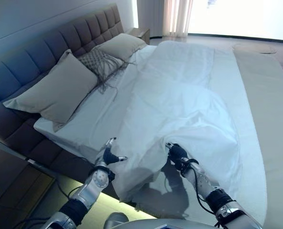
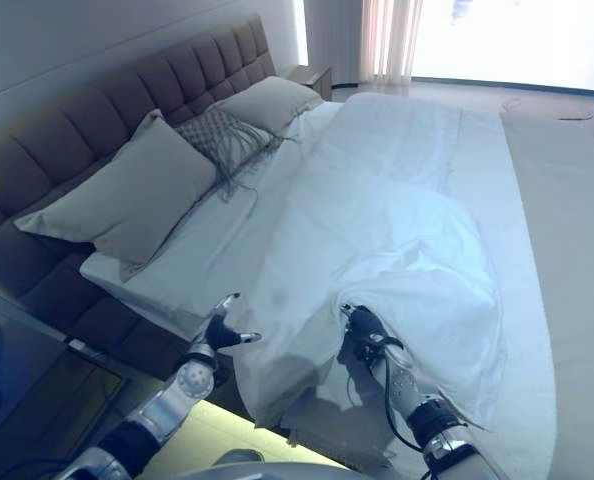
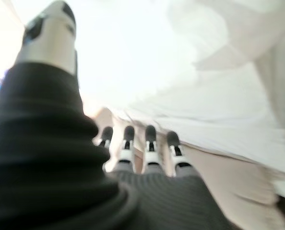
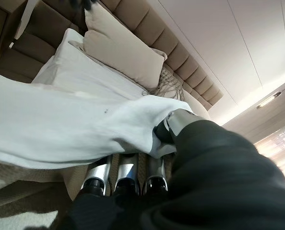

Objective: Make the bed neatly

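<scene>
White duvet (image 1: 179, 114) bunched mid-bed, near edge lifted for spreading toward the pillows (image 1: 53, 93).
Right hand (image 1: 176, 151) curled on the hem from beneath; left hand (image 1: 108, 155) open beside it, gripping nothing.

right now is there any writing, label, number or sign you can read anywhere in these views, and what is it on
None: no text, label, number or sign is readable.
The white duvet, the pillows and the tufted headboard are all plain.
The right hand is clamped on the duvet edge; the left hand is beside it. Neither shows any marking.
</scene>
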